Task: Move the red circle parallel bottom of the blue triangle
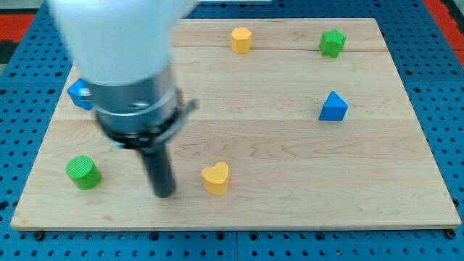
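The blue triangle [333,107] lies on the wooden board [290,210] at the view's right. No red circle shows anywhere; the arm's large body [119,58] covers the board's upper left and may hide it. My tip [164,194] rests on the board near the bottom edge, between the green circle [83,172] on its left and the yellow heart [215,177] on its right. It touches neither block. The tip is far to the left of the blue triangle and lower in the view.
A yellow block [241,39] and a green star-like block [333,42] sit near the top edge. A second blue block [80,93], partly hidden by the arm, lies at the left edge. A blue perforated table [449,65] surrounds the board.
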Controlling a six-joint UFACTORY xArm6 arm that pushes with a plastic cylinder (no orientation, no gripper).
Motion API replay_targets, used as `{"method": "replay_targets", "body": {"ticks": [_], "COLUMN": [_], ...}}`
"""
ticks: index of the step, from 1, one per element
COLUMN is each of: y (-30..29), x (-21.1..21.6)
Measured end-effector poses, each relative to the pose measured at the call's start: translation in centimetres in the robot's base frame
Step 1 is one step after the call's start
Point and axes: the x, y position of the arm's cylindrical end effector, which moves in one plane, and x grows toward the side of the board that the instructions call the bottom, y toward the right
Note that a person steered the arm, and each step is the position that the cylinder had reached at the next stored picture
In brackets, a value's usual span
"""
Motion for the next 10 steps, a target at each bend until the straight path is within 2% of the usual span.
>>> {"method": "replay_targets", "body": {"ticks": [1, 2, 3, 4, 5, 7, 8, 9, 10], "y": [-4.9, -5.0, -4.7, -1.3, -2.4, 7.3, 11.4, 11.4, 15.0], "x": [-3.9, -7.0, -7.7, -8.4, -10.6, -10.0, -6.9, -4.3, -4.7]}}
